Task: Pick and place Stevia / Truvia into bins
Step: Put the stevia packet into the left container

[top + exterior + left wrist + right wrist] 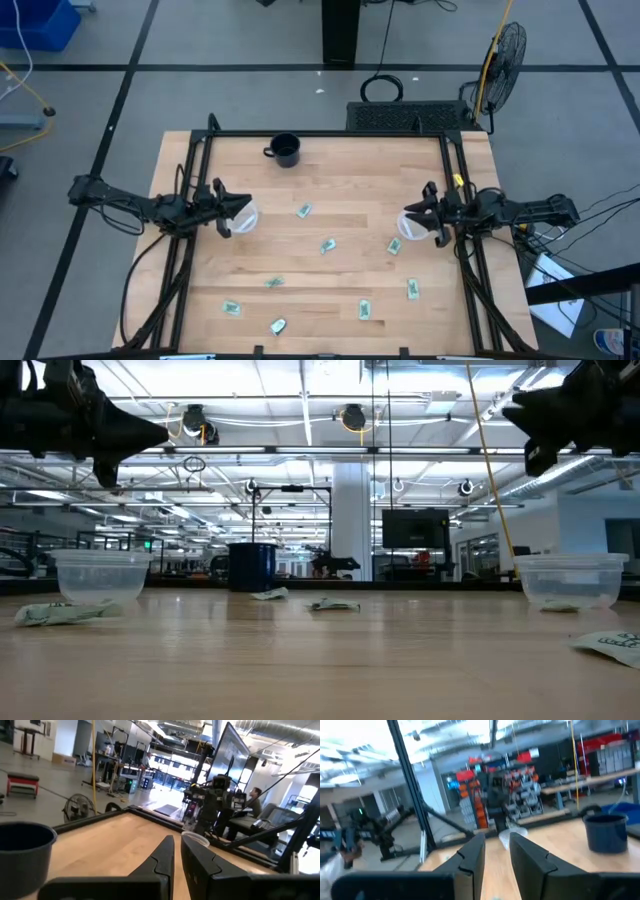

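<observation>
The left pincer (240, 206) hangs above the left cup (243, 217) with its fingers nearly together and nothing between them. The right pincer (408, 214) hangs over the right cup (411, 224), released to a narrow gap, also empty. I count 8 sweetener packets (327, 246) lying flat on the table (340, 170), spread between and in front of the 2 cups, with long axes pointing different ways. The low view hints that the right cup may already hold 1. The packet (304, 210) beside the left cup lies closest to the left pincer, and the one (394, 246) just below the right cup suits the right arm. The front row sits near the table's edge, but open wood surrounds each packet. The black mug (286, 150) stands well clear at the back.
</observation>
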